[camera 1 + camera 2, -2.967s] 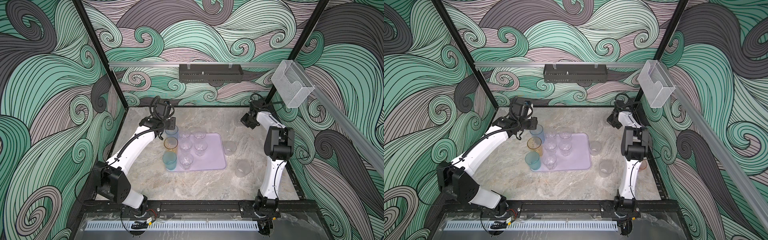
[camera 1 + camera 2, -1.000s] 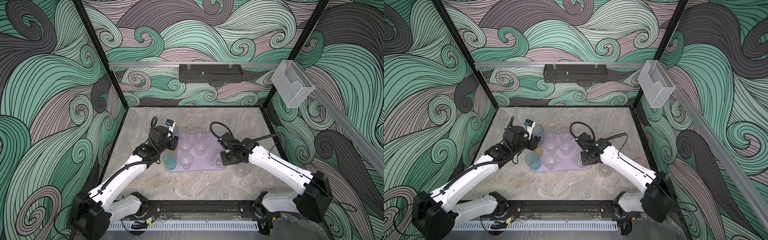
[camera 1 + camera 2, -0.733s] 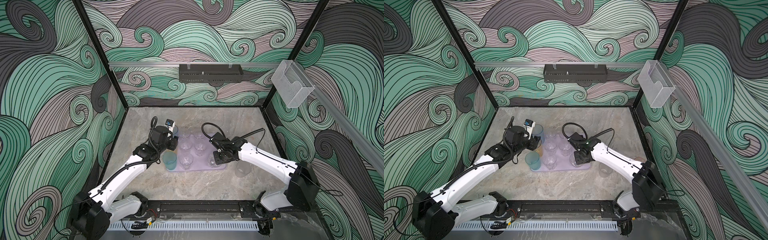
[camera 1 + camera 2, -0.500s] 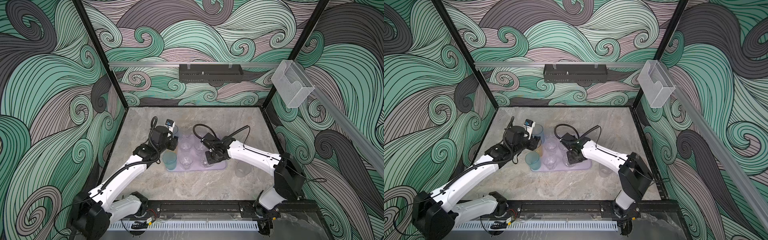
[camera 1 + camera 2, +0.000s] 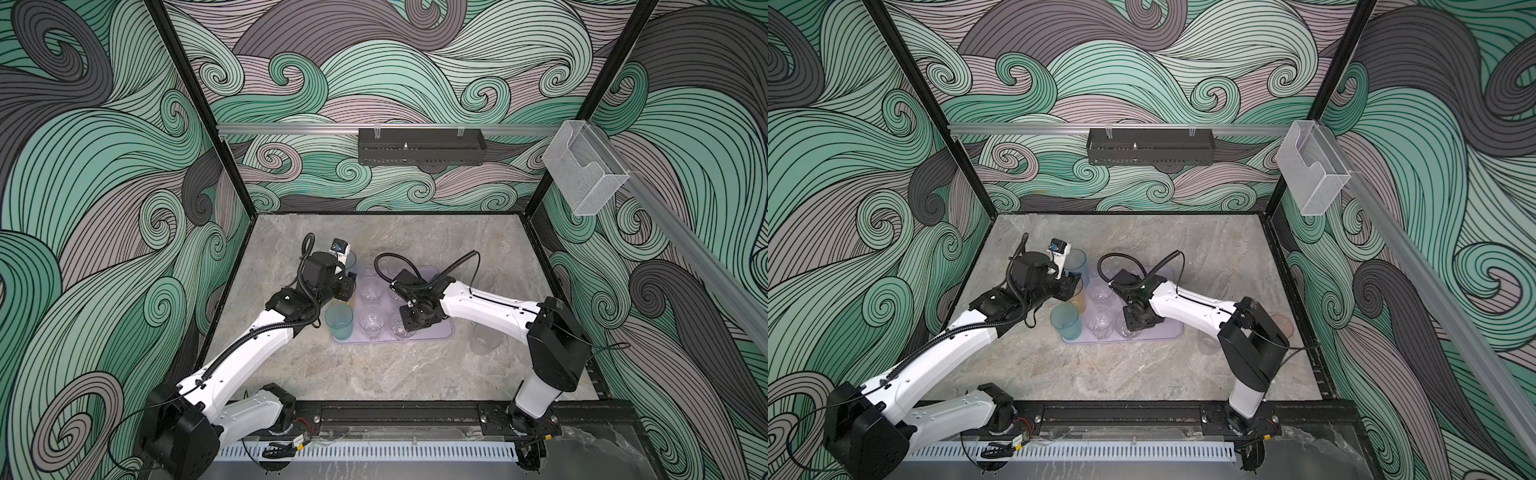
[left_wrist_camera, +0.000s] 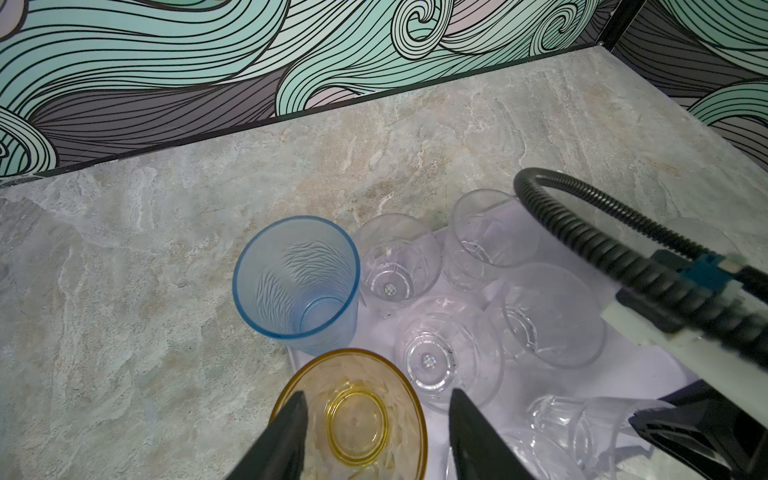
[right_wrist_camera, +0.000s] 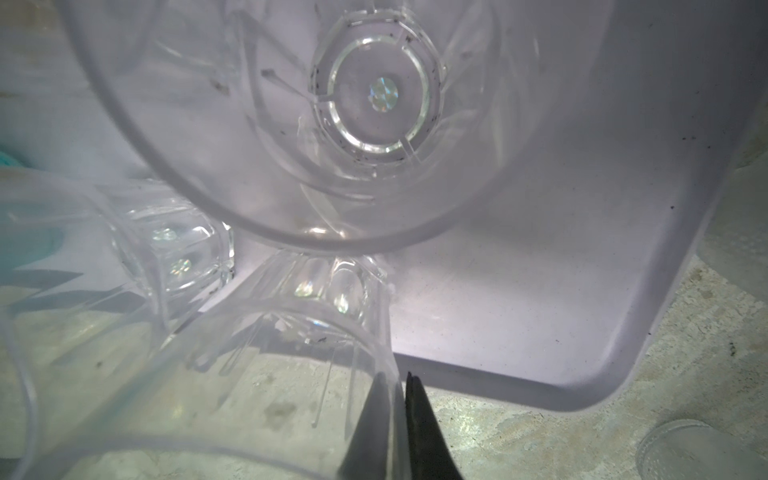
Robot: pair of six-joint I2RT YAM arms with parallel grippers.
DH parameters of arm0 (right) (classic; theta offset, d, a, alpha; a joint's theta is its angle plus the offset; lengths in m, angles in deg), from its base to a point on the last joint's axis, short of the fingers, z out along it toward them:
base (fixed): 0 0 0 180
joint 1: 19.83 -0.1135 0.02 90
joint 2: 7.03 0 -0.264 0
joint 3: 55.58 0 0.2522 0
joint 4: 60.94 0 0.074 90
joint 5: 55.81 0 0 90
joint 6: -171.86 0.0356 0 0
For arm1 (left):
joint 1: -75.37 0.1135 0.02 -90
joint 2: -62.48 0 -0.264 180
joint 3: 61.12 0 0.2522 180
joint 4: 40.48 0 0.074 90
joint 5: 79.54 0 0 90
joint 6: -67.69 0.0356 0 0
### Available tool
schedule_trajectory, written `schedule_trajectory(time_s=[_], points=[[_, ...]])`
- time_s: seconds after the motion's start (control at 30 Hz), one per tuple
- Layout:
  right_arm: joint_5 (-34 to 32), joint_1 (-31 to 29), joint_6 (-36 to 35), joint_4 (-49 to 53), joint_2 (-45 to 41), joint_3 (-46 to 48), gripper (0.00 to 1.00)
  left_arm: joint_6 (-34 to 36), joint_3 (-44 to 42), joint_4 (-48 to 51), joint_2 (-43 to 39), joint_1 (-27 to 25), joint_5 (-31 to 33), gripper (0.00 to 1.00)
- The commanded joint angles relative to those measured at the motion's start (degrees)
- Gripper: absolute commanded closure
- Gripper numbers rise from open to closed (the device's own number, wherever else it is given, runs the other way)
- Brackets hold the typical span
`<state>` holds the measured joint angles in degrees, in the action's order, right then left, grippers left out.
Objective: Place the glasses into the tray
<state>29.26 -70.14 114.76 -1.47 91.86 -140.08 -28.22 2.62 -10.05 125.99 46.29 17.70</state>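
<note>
Lavender tray (image 5: 441, 331), part filled; left gripper (image 6: 376, 399) part open above amber tumbler (image 6: 357, 424) on tray; right gripper (image 7: 398, 380) pinches rim wall of clear glass (image 7: 291, 357), base at tray's near row; release only once base seats flat; then lift straight, clear of neighbouring glass (image 7: 374, 95).

One tray (image 7: 540, 249), three tinted tumblers (image 5: 340, 320), six clear glasses (image 6: 395, 266), one pink cup (image 5: 1282, 326).

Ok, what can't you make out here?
Amber glass: bottom edge of left wrist view cuts it; whether left gripper touches it is unclear.
Clear glass in right gripper: base blurred in right wrist view; seated or not, unclear.
Pink cup: half hidden by right arm in a top view.
</note>
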Motion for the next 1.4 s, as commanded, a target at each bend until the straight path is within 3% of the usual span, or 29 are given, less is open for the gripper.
schedule_trajectory(time_s=[0.0, 0.47, 0.67, 0.8, 0.93, 1.1, 1.37], points=[[-0.7, -0.4, 0.5, 2.4, 0.5, -1.8, 0.85, 0.6, -0.2, -0.4, -0.8, -0.2, 0.7, 0.43], [-2.1, -0.5, -0.1, 5.3, -1.1, -4.5, 0.7, 0.6, -0.2, -0.3, -1.1, -0.2, 0.8, 0.43], [-4.9, 0.3, -2.4, 9.4, -5.9, -7.6, 0.61, -0.4, -0.1, -0.6, -1.0, -0.2, 2.5, 0.43], [-5.3, 3.3, -3.8, 12.2, -10.6, -7.4, 0.56, -2.5, 2.6, 0.4, -0.2, -0.2, 3.5, 0.43], [-5.9, 8.4, -4.6, 14.7, -16.8, -3.9, 0.52, -2.2, 6.5, 1.7, 1.7, -0.6, -1.2, 0.44], [-5.2, 14.7, -6.4, 20.4, -22.0, 0.5, 0.47, -3.4, 8.3, 0.2, 4.4, -4.7, -1.7, 0.44], [-6.0, 16.8, -6.0, 27.7, -28.5, 7.7, 0.42, -2.7, 8.4, -1.1, 7.9, -6.3, -3.0, 0.44]])
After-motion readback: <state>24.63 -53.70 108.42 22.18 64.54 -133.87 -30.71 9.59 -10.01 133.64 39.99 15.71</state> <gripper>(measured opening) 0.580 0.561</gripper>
